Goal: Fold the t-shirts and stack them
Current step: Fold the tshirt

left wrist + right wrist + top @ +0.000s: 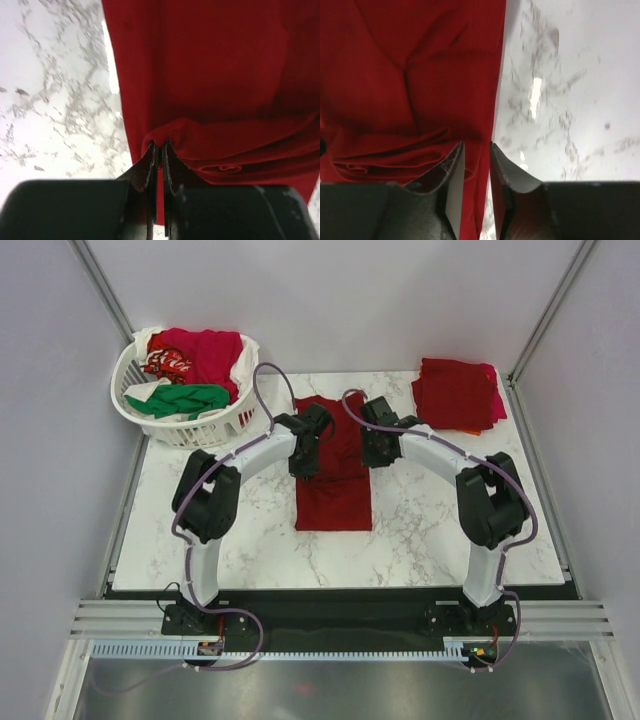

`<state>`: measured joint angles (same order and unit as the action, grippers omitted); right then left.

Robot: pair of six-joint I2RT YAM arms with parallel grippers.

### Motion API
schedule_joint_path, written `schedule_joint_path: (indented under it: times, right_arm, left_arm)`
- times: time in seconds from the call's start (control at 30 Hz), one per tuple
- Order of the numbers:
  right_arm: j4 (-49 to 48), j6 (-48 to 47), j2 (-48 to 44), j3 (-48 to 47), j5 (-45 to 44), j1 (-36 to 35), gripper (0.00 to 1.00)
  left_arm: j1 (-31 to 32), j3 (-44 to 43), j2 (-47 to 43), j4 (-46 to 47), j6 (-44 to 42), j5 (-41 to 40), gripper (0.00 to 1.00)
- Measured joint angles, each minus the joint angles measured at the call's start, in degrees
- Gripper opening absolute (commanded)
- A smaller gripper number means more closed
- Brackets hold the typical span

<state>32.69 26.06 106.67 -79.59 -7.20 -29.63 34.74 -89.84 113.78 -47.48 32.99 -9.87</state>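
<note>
Dark red t-shirt [333, 495], folded into a long narrow strip, lies at the middle of the marble table [420, 540], with soft ridges of cloth bunched near both grippers. Left gripper [160, 145] is clenched on a raised fold at the strip's left edge. Right gripper [476, 145] has its jaws parted, and the strip's right edge lies loose between them, not grasped. Risk: with only 1 side pinched, any lift or pull by the left arm would likely drag the cloth askew and spill the layered fold. The parted right fingers, low against the cloth, could also snag it if they pull away. 1 container is present: a white lattice laundry basket [205, 430] at the far left corner, holding a heap of unfolded clothes: a crimson shirt [205, 350], a green shirt [185, 400] and some white cloth [245, 360]. At the far right corner sits a stack of folded red shirts [455, 392], well apart from the strip.
</note>
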Motion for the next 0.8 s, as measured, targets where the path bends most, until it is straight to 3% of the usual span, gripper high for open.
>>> schedule_joint_path:
  times: [0.07, 0.1, 0.13, 0.17, 0.23, 0.4, 0.53, 0.63, 0.8]
  right_arm:
    - [-0.2, 0.0, 4.0, -4.4, 2.2, 2.1, 0.41]
    - [0.1, 0.1, 5.3, -6.4, 2.7, 3.0, 0.44]
    - [0.7, 0.1, 6.9, -9.2, 3.3, 3.8, 0.48]
    - [1.0, 0.0, 8.0, -11.8, 3.7, 4.7, 0.63]
    - [1.6, -0.1, 8.3, -14.8, 3.5, 5.8, 0.73]
    - [1.9, -0.9, 3.7, -15.5, 2.6, 6.1, 0.75]
    - [-0.9, -0.8, -6.0, -6.3, 6.3, 5.3, 0.74]
    - [-3.8, -0.3, -12.4, 2.6, 11.4, 4.3, 0.74]
    - [-7.2, 0.5, -18.2, 18.1, 19.3, 2.1, 0.82]
  left_arm:
    - [-1.4, -2.4, 3.2, -0.1, -0.7, 0.0, 0.18]
    - [-2.1, -3.5, 4.6, -0.1, -1.1, 0.1, 0.27]
    - [-2.7, -4.7, 5.6, -0.2, -1.7, 0.3, 0.51]
    - [-3.2, -5.8, 6.2, -0.3, -2.5, 0.5, 0.61]
    - [-4.2, -8.2, 6.4, -0.5, -3.2, 1.0, 0.77]
    - [-5.5, -13.5, 5.1, -0.3, -5.4, 0.9, 0.79]
    - [-6.0, -12.8, 0.2, -0.2, -6.3, 0.6, 0.7]
    - [-5.7, -7.1, -6.6, 1.0, -6.3, 1.4, 0.68]
    - [-4.6, 11.9, -19.1, 5.6, -5.5, 5.2, 0.68]
